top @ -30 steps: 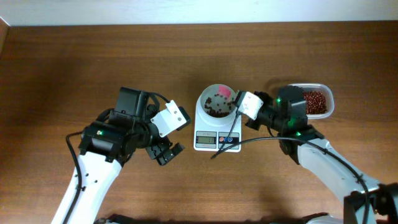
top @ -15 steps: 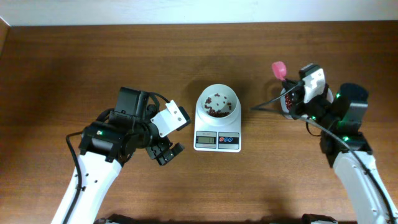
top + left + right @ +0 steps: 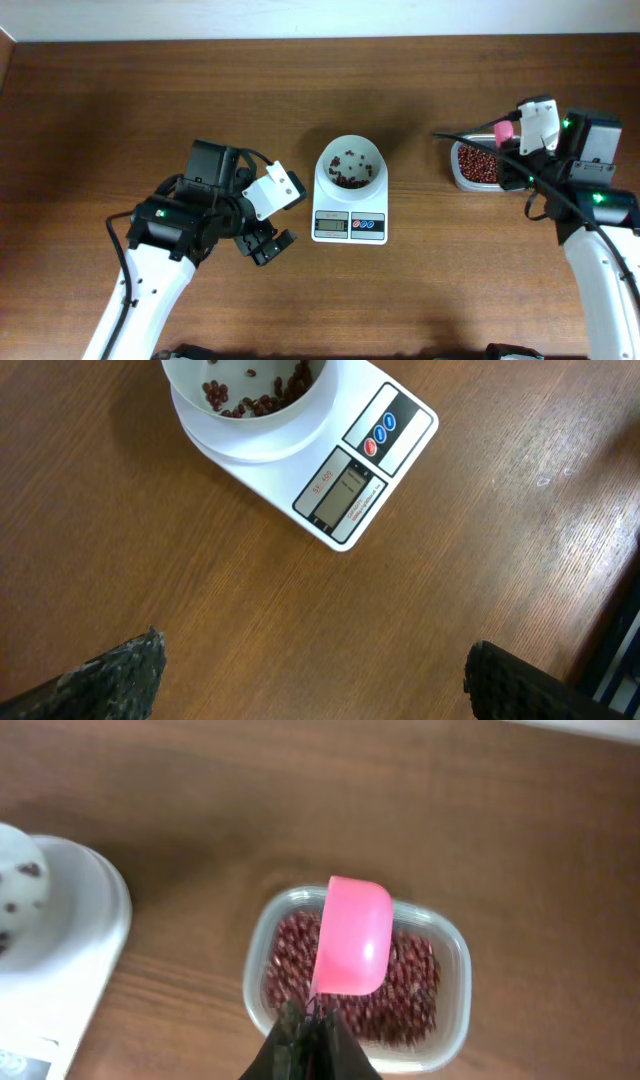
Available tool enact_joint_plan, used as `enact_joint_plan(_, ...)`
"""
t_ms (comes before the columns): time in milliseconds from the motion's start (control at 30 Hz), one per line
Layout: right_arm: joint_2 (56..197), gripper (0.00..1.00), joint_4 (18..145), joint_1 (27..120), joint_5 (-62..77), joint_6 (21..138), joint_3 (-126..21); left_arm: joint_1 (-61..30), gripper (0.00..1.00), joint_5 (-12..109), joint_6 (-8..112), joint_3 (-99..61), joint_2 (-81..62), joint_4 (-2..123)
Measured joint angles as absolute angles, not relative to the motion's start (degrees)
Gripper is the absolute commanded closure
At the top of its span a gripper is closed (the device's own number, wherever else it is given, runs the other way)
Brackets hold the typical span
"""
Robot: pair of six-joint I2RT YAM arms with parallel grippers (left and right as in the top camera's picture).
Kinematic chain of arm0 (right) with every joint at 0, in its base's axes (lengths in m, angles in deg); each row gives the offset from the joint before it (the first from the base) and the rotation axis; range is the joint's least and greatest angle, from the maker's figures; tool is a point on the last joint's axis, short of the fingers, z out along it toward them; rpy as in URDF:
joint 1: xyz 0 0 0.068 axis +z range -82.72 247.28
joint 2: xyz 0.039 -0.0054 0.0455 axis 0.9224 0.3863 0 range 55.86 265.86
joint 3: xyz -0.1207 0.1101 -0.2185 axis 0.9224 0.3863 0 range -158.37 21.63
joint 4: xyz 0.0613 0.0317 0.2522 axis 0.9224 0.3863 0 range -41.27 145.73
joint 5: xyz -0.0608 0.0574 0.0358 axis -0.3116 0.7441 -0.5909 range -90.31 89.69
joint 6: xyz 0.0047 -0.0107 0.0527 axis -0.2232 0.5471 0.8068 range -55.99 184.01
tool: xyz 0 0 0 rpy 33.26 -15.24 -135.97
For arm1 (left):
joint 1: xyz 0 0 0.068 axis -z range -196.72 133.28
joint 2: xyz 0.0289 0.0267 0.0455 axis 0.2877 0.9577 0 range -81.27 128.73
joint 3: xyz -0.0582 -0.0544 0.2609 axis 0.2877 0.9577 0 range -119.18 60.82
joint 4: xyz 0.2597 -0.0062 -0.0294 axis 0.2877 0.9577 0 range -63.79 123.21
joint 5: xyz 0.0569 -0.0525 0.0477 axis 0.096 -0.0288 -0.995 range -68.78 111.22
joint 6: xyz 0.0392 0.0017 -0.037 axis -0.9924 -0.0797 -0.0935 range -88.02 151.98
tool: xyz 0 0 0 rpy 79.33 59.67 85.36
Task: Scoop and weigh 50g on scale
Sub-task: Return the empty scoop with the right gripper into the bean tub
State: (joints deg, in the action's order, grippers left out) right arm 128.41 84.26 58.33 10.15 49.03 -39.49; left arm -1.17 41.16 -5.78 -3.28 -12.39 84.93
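Currently right fingers [image 3: 280,1058] clamped on pink scoop [image 3: 352,935] over bean tub [image 3: 457,970]; left fingers [image 3: 110,670] wide apart, empty.

Brown wooden table [image 3: 300,90], clear plastic tub [image 3: 470,187] at right, red beans [image 3: 476,162] inside

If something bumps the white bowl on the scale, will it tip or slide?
Probably slides rather than tips: the bowl looks wide and sits centred on the scale. Likely light, since it holds only a thin layer of beans.

scale display [image 3: 345,495] digits unreadable, tub [image 3: 455,172] partly hidden
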Motion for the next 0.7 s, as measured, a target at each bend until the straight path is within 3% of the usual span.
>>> enact_joint_plan(700, 147.2, 0.96, 88.1, 54.0, 19.4, 49.0, -39.7, -1.2, 0.01, 41.1, -5.8, -3.3, -12.4, 84.9)
